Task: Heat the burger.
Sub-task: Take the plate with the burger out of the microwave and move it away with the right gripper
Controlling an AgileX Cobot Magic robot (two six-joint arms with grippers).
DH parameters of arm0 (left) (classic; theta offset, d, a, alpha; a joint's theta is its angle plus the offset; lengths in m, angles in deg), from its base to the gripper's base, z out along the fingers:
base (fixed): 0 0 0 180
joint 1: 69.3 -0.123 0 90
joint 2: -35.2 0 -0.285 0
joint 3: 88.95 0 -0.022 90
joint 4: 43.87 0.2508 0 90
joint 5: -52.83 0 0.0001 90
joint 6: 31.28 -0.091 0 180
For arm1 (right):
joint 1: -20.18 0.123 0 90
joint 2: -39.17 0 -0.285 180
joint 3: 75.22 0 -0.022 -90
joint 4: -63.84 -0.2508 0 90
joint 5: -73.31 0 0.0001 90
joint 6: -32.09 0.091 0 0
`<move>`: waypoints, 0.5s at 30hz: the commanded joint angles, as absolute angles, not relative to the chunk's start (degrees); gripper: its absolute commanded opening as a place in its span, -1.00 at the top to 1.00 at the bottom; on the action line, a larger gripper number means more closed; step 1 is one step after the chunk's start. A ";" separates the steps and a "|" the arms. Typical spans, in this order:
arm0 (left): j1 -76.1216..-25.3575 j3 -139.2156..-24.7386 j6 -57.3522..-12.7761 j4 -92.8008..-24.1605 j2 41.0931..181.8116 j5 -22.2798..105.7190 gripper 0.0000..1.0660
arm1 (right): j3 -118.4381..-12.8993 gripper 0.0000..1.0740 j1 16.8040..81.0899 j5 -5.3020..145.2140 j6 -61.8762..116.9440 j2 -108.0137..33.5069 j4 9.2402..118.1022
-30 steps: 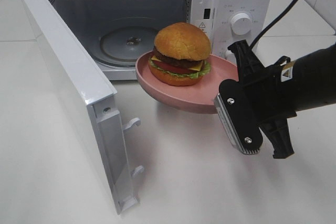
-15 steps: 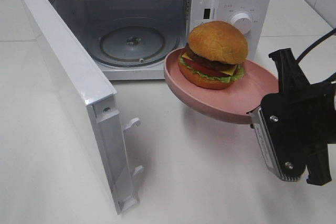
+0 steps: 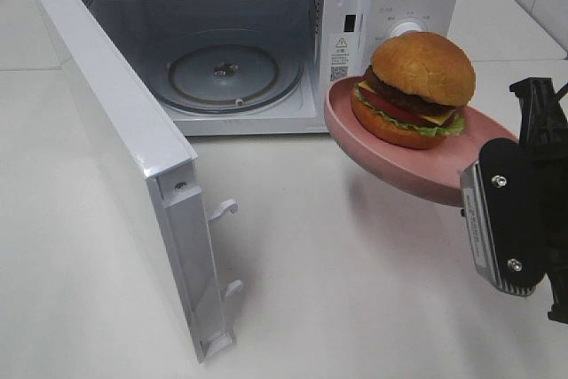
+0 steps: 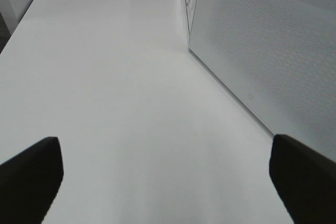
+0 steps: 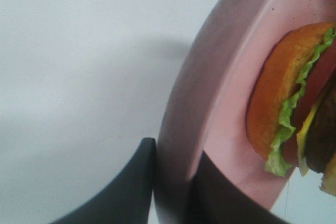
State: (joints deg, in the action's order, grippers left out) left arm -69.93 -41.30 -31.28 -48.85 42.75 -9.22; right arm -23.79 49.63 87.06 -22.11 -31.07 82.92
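Right wrist view — right fingers (image 5: 173, 182) pinch the pink plate (image 5: 210, 103) carrying the burger (image 5: 294, 119); left fingers (image 4: 31, 174) spread wide.

White table (image 3: 355, 290), white microwave (image 3: 390, 6) standing on it at the back, door (image 3: 124, 157) swung open

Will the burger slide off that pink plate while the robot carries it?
It might. The burger just sits loose on the smooth plate, which looks tilted. The right gripper pinches only the rim, so a jolt could tip it. The burger is tall and stacked, so it may topple.
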 commanded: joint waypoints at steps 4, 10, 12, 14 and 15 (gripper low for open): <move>-70.11 -41.30 -31.28 -48.97 42.07 -8.19 -0.88 | -24.07 0.85 49.46 85.51 -13.81 -30.15 89.97; -70.11 -41.30 -31.28 -48.97 42.07 -8.19 -0.88 | -24.07 0.85 49.46 87.86 -9.62 -30.15 94.27; -70.11 -41.30 -31.28 -48.97 42.07 -8.19 -0.88 | -24.07 0.85 49.46 88.32 -8.53 -30.15 95.24; -70.11 -41.30 -31.28 -48.97 42.07 -8.19 -0.88 | -24.07 0.85 49.46 89.64 -5.04 -30.15 98.39; -70.11 -41.30 -31.28 -48.97 42.07 -8.19 -0.88 | -24.07 0.85 49.46 89.64 -5.04 -30.15 98.39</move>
State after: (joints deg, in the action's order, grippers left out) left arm -69.93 -41.30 -31.28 -48.85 42.75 -9.22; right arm -23.50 49.63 92.10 -6.01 -31.07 96.04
